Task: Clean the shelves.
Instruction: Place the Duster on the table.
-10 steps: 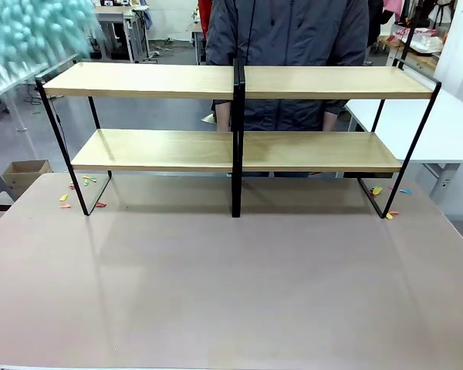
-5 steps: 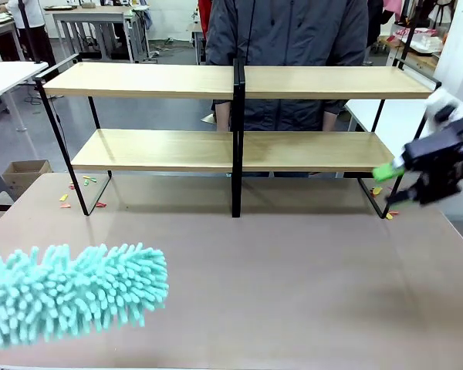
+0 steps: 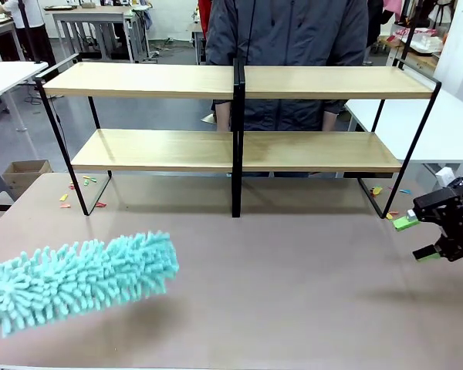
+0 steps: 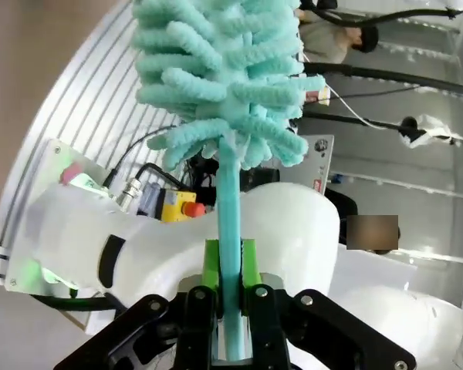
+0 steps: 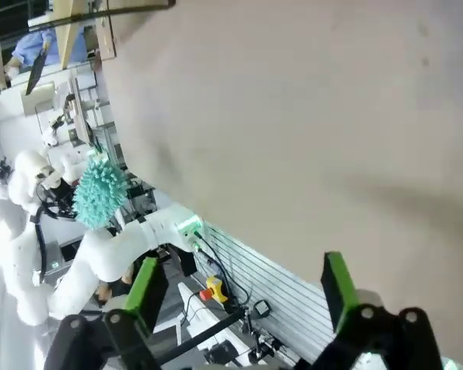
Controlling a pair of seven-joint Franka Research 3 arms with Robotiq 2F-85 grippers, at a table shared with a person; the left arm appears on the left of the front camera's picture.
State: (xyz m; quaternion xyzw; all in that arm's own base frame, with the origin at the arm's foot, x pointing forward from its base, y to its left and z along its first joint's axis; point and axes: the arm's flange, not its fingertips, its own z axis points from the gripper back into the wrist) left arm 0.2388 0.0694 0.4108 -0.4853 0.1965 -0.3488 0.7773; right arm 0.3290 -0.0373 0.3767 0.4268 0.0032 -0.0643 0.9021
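With the duster (image 3: 77, 279) clamped in the left gripper (image 4: 230, 297) and the right gripper (image 3: 417, 237) spread empty, the shelves (image 3: 235, 81) look wiped; the duster no longer needs to rise to the boards.

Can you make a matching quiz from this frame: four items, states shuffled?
Items:
1. left tool
2. right tool
3. shelves
4. coloured scraps

States:
A. bare boards
B. open, holding nothing
C. scattered on the table by the frame feet
D. shut on the teal duster handle

Pairs: 1-D, 2-B, 3-A, 4-C
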